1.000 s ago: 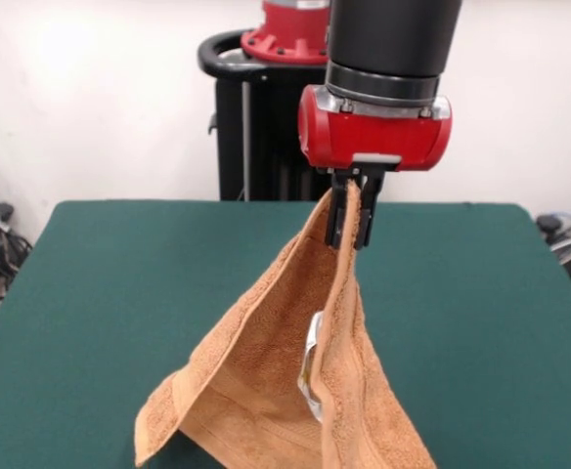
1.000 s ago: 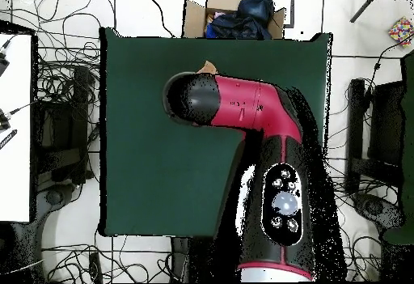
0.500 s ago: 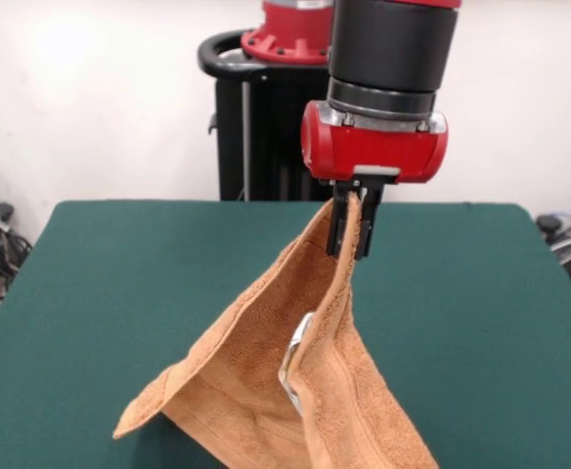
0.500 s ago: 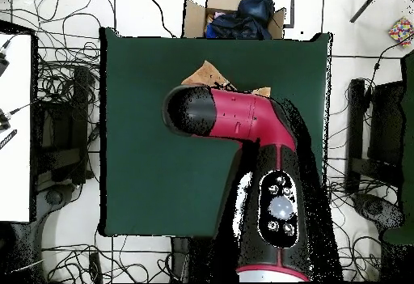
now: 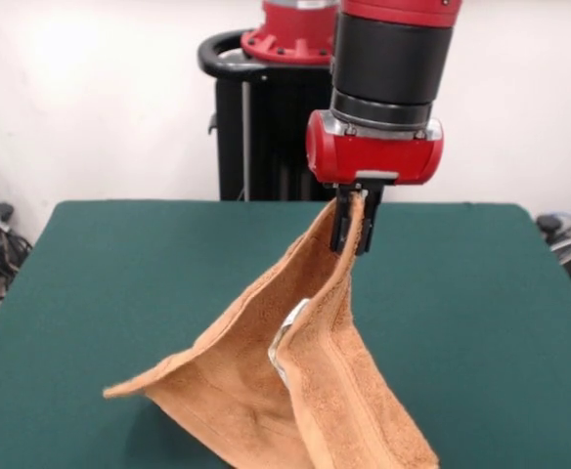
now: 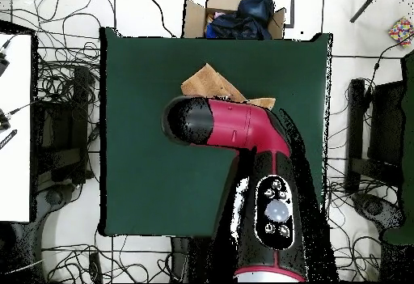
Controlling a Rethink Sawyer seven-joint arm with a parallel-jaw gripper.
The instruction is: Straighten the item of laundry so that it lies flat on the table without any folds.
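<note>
The gripper [image 5: 352,227] hangs below the red wrist of the arm [image 5: 375,147], its two dark fingers pinched together on one corner of the item of laundry [image 5: 285,391]. From that raised corner the orange-tan cloth falls in a tent shape toward the near part of the table [image 5: 109,283]: one fold runs out to a pointed corner on the left of the front view, just at the felt, and another drops to the right and down past the bottom edge of that view. A small white tag [image 5: 285,327] shows along the middle fold. In the overhead view the arm [image 6: 234,127] covers most of the cloth, and only tan edges [image 6: 212,83] show beyond it on the green table [image 6: 145,135].
</note>
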